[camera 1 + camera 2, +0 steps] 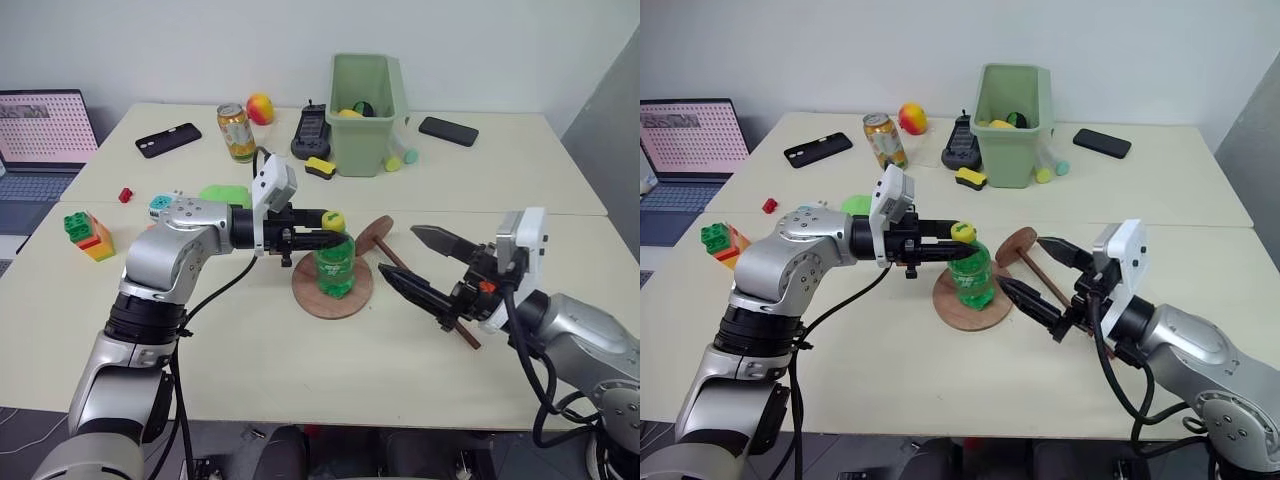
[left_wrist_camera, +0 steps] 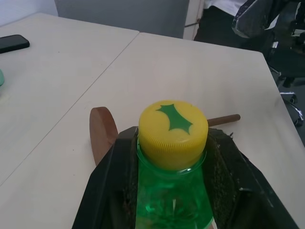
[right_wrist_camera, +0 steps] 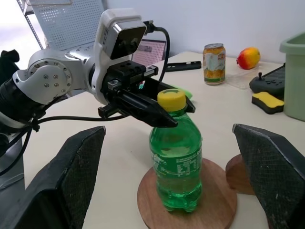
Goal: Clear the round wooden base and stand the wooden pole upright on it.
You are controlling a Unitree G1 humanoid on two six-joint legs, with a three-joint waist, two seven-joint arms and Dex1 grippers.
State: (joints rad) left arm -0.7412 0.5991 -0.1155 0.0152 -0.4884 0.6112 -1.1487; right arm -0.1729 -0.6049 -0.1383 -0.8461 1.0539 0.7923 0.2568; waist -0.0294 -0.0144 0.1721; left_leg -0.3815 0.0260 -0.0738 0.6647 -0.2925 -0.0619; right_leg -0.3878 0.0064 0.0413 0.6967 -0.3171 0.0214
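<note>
Round wooden base [image 3: 187,205] carries an upright green bottle [image 3: 176,164], neck clamped in the left gripper [image 1: 318,237].
Right gripper [image 1: 422,264] hangs wide open just beside it, above the wooden pole [image 1: 400,262] lying on the table [image 1: 260,350].

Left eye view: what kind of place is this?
Likely an office or lab: pale tables pushed together, an open laptop at the edge, phones among test props.

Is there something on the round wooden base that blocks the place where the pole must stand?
Yes. A green bottle stands upright on the round wooden base. The left gripper is shut on its neck. The wooden pole lies beside the base.
</note>
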